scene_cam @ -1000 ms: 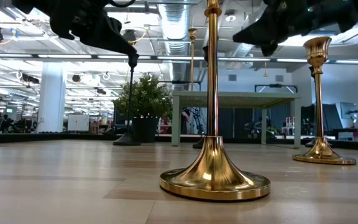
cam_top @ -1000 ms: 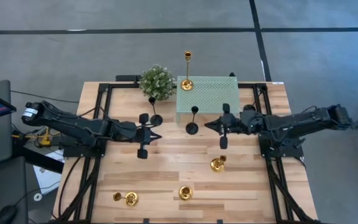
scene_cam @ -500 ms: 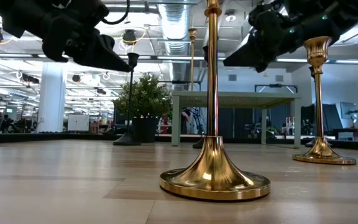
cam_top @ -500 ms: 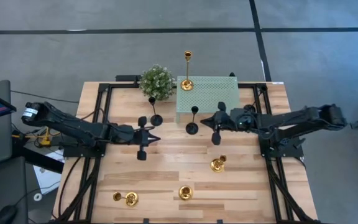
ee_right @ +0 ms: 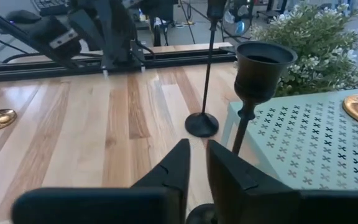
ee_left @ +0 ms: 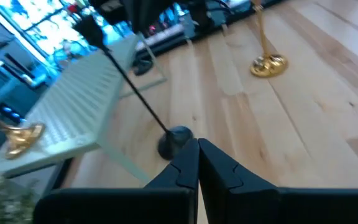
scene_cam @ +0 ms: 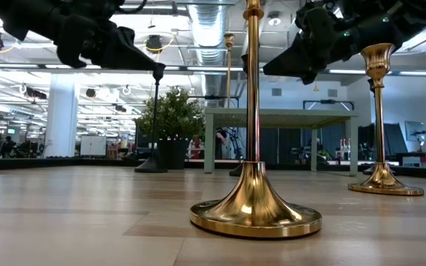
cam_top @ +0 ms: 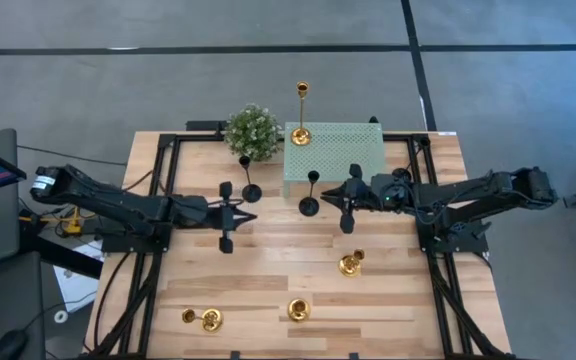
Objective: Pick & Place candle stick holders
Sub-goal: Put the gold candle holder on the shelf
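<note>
You're lining the right gripper (cam_top: 345,199), fingers barely apart, on the black holder (cam_top: 310,196) beside the stand's (cam_top: 348,150) front edge; spread them first.

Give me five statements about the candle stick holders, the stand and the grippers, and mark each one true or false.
1. A tall gold holder stands on the mint green stand. True.
2. Both black holders stand on the stand. False: the left black holder and the right black holder stand on the wooden table, beside the stand.
3. The left gripper is shut on a black holder. False: it is shut but holds nothing.
4. The right gripper is near the right black holder, not grasping it. True.
5. The green plant sits at the table's front edge. False: it sits at the back, beside the stand.
</note>
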Motion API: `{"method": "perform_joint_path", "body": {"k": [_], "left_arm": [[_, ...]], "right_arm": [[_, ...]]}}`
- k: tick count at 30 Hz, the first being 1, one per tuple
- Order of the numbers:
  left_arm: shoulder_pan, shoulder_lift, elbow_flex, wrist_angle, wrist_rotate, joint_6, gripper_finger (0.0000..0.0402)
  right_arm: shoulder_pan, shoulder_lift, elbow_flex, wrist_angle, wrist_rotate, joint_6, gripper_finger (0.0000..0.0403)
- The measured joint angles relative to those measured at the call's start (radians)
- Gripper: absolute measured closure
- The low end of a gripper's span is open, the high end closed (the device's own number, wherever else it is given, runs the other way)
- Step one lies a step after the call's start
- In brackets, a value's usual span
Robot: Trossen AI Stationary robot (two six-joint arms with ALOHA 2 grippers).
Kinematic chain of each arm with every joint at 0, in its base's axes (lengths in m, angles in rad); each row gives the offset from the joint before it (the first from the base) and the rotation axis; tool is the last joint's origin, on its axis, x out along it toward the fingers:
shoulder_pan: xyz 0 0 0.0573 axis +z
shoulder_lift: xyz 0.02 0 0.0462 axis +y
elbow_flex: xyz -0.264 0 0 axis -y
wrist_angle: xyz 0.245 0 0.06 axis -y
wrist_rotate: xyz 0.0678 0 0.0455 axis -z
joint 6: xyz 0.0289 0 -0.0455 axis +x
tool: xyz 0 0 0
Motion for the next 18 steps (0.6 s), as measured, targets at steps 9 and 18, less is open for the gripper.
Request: {"method": "perform_joint_path", "body": {"k": [9,18], "left_arm": [[0.069,-0.062,0.000,0.000,-0.027,-0.067,0.0397],[0.067,-0.052,0.000,-0.048,-0.088,-0.155,0.0397]], "right_arm": [[0.000,0.000,0.000,0.005,0.023,-0.007,0.0322],[0.010,0.000,0.000,-0.002,0.018,-0.008,0.0322]]}}
